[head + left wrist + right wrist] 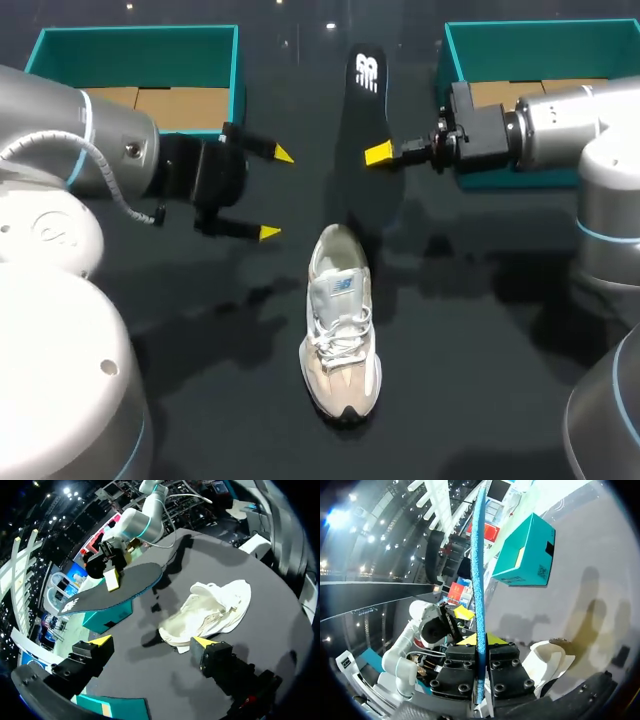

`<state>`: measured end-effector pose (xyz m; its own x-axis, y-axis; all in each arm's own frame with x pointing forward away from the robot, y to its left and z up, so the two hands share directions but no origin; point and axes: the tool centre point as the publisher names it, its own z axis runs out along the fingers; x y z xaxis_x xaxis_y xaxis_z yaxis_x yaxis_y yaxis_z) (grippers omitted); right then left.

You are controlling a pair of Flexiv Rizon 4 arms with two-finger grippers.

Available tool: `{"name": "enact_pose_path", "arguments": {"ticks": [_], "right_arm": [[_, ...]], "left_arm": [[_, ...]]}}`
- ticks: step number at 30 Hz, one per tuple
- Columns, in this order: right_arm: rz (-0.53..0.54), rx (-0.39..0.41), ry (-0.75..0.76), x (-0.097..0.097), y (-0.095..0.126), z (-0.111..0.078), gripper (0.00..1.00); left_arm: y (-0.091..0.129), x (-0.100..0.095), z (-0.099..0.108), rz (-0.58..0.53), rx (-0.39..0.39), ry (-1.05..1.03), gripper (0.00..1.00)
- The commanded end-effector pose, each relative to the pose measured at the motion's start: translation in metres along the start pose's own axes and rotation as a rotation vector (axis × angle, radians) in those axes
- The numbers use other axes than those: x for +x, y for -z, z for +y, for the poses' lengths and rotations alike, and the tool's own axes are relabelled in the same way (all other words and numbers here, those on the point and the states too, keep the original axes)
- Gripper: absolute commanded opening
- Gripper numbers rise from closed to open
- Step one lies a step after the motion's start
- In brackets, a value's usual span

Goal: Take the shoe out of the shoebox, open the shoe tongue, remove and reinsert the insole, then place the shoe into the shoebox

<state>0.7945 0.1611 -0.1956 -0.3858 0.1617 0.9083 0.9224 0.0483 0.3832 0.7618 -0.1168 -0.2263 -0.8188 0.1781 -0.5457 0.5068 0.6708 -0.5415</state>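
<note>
Head view: the shoe (340,335) is seen lying upright on the dark table (480,380), with its long axis running from the toe, on the robot's side, to the open heel collar on the far side. The insole (362,100) is held off the table just beyond that heel, and its long axis is set nearly in line with the shoe's, leaning a little toward the shoe's right. The right gripper (378,153) is closed flat on the insole's edge, about midway along its length, at the shoe's far right. In the right wrist view the insole is seen edge-on, pinched between both fingers.

The insole's broader end is the one turned toward the heel collar, and the end with the printed mark points away from the shoe. From this it is judged that reinsertion is the step in hand. It is also judged that the coming move depends on that broad end being lowered and slid along the shoe's axis into the opening.

The left gripper (275,194) is placed to the left of the shoe's heel, with its fingers spread wide and nothing held between them. Of the two free ends, it is the nearer to the collar and tongue. It is therefore judged the better placed for steadying the shoe.
</note>
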Motion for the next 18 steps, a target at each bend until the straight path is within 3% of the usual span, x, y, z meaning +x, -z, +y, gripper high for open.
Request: {"name": "enact_pose_path", "arguments": {"ticks": [1,5,7,18], "right_arm": [[0.004,-0.078,0.035,-0.004,-0.006,-0.013,0.00],[-0.017,-0.097,0.074,-0.008,-0.009,-0.014,0.00],[-0.004,-0.090,0.072,-0.014,-0.009,-0.016,0.00],[-0.004,-0.090,0.072,-0.014,-0.009,-0.016,0.00]], "left_arm": [[0.001,0.006,0.002,0.177,-0.299,0.337,1.00],[0.007,0.018,0.007,0.214,-0.340,0.419,1.00],[0.006,0.023,0.011,0.227,-0.464,0.441,1.00],[0.006,0.023,0.011,0.227,-0.464,0.441,1.00]]}}
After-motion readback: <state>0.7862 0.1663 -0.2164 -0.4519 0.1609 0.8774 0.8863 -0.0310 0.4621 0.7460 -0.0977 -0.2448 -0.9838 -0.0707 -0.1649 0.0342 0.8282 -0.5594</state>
